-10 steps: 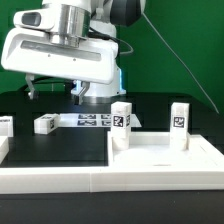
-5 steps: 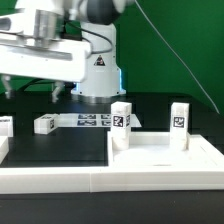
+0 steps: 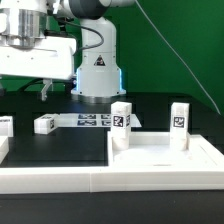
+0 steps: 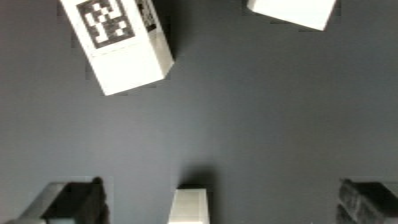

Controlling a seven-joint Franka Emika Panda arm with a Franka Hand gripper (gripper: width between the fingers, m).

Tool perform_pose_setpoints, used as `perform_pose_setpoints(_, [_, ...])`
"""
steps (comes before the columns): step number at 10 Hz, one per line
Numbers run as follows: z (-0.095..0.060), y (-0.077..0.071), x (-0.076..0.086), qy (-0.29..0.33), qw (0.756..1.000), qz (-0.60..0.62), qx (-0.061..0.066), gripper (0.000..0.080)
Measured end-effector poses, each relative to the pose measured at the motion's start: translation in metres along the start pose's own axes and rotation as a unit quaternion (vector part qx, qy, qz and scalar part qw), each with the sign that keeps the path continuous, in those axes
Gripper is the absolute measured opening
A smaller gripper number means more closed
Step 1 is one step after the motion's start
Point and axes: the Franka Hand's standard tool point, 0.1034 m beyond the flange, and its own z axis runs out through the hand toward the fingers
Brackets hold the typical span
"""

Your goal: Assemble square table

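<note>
The white square tabletop (image 3: 160,155) lies at the front of the exterior view. Two white tagged legs (image 3: 121,118) (image 3: 180,117) stand upright at its back rim. Another leg (image 3: 45,124) lies on the black table at the exterior view's left, and a further one (image 3: 4,126) shows at that edge. My gripper (image 3: 20,90) hangs high above these lying legs, open and empty, with only one finger (image 3: 44,90) in frame. In the wrist view the gripper (image 4: 221,200) is spread wide over the dark table, with a tagged leg (image 4: 121,45) and a second white piece (image 4: 294,10) far beyond its fingers (image 4: 71,200).
The marker board (image 3: 95,120) lies flat behind the legs, in front of the white robot base (image 3: 97,70). A white rail (image 3: 60,180) edges the front of the table. A narrow white strip (image 4: 191,205) shows between the fingers; I cannot tell what it is.
The gripper has swung toward the exterior view's left, from above the marker board to above the lying legs. Its jaws have stayed open. No part has moved.
</note>
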Motion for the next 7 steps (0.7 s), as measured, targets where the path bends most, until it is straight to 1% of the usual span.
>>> perform_pose_setpoints(1, [0.001,0.005,-0.003,-0.011,0.999,0.036,0.017,0.0649])
perform_pose_setpoints(2, [0.002,0.006,-0.003,-0.015,0.998,0.055,0.020,0.0649])
perform_pose_setpoints(3, [0.004,0.001,-0.003,-0.018,0.998,0.064,0.021,0.0649])
perform_pose_setpoints(6, [0.015,-0.016,-0.006,-0.033,0.993,0.105,0.031,0.0649])
perform_pose_setpoints(7, [0.017,-0.017,-0.008,-0.037,0.993,0.109,0.034,0.0649])
